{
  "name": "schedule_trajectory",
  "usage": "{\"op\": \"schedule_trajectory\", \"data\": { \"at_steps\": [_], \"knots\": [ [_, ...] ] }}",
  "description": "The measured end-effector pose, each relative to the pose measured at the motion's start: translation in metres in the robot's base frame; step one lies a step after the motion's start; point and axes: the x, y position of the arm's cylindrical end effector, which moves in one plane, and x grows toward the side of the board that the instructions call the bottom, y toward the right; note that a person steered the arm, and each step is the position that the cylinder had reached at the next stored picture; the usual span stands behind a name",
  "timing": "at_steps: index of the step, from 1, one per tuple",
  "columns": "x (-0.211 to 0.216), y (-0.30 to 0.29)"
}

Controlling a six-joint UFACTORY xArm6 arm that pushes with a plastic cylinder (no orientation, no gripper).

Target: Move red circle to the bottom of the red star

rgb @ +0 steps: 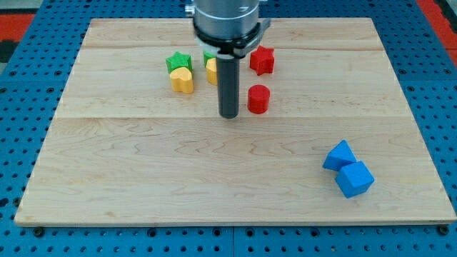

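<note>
Red circle block [258, 98] sits on the wooden worktop [214, 178] directly below the red star block [262, 60], apart from it, so the task looks nearly done, with my tip [229, 115], no hand, just beside the circle's left.

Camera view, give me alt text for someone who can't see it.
My tip rests on a wooden board just left of the red circle, which sits below the red star. Left of the rod are a green star, a yellow heart and a partly hidden yellow block; two blue blocks touch at the view's lower right.
</note>
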Motion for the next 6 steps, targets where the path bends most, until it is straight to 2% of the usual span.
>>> {"op": "schedule_trajectory", "data": {
  "at_steps": [1, 2, 3, 4, 5, 6],
  "knots": [
    [-0.023, 0.042],
    [-0.004, 0.046],
    [-0.004, 0.081],
    [-0.015, 0.085],
    [-0.015, 0.136],
    [-0.029, 0.143]
  ]
}}
